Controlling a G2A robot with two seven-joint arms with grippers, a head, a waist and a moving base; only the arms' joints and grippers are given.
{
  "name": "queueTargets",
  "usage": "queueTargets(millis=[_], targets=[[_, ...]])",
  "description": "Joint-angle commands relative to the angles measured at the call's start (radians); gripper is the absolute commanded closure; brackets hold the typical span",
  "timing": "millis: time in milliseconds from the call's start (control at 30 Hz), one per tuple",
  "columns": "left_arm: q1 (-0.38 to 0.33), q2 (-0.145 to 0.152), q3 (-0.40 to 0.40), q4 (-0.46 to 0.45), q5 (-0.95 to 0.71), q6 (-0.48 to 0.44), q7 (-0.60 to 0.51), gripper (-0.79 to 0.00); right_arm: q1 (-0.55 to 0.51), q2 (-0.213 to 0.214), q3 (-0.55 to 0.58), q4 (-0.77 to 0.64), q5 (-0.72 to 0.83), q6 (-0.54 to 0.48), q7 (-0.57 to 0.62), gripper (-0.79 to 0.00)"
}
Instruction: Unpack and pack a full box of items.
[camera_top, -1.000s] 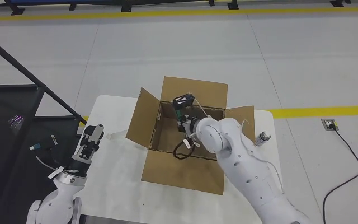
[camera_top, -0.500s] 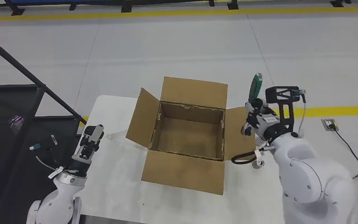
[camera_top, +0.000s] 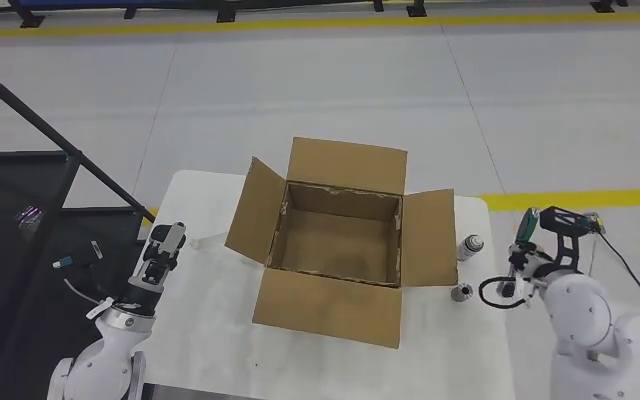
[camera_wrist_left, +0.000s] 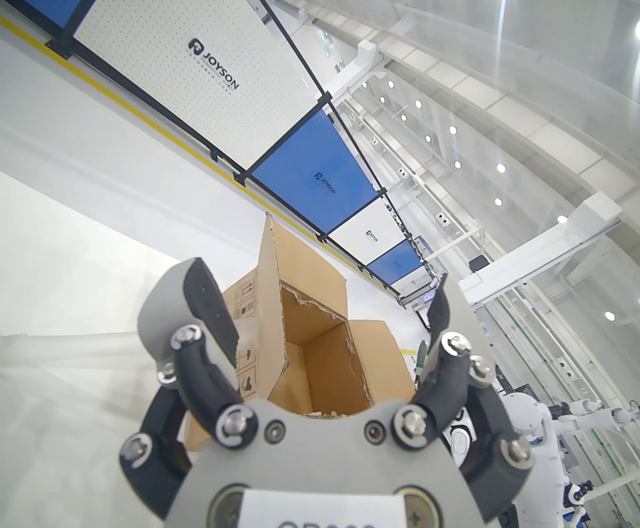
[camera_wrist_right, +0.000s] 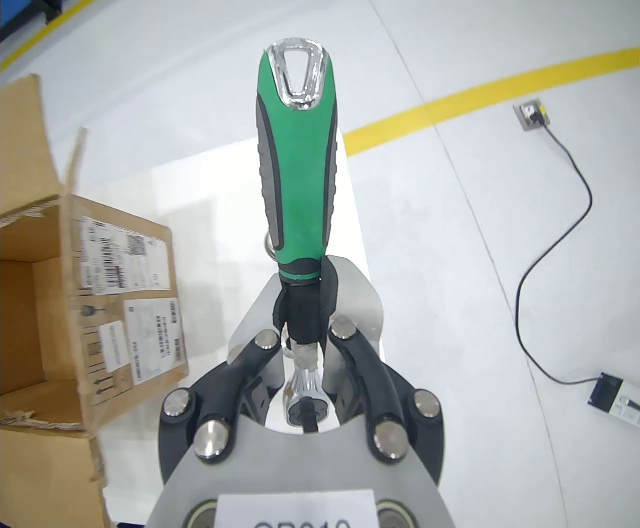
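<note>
left gripper (camera_top: 170, 236) hung at the left edge of the white table (camera_top: 200, 330), its fingers (camera_wrist_left: 207, 305) spread wide with nothing between them. ahead of it and off to its right stood the cardboard box (camera_top: 335, 240), all four flaps folded outward and its brown floor showing. past the box's right flap, between the box and the right gripper (camera_top: 520, 252), a taller grey cylinder (camera_top: 471, 245) and a shorter metal socket (camera_top: 461, 292) stood apart on the table. right gripper sat just beyond the table's right edge, clamped on the neck of a green-handled ratchet wrench (camera_wrist_right: 297, 165), whose handle pointed straight out from the fingertips.
</note>
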Motion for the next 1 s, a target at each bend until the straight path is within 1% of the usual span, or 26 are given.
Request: queueTargets(millis=[0,133,333,600,967], targets=[[0.000,0.000,0.000,0.000,0.000,0.000,0.000,-0.785,0.018,0.005,0.012,0.094,0.020,-0.024,0.001,0.000],[0.000,0.000,0.000,0.000,0.000,0.000,0.000,-0.785,0.044,0.014,0.014,0.220,0.058,-0.074,0.005,0.000],[0.000,0.000,0.000,0.000,0.000,0.000,0.000,-0.785,0.075,0.025,-0.004,0.341,0.055,-0.102,0.007,0.000],[0.000,0.000,0.000,0.000,0.000,0.000,0.000,-0.785,0.104,0.036,-0.033,0.435,0.064,-0.114,0.012,0.000],[0.000,0.000,0.000,0.000,0.000,0.000,0.000,-0.785,0.121,0.044,-0.088,0.496,0.086,-0.104,0.002,0.000]])
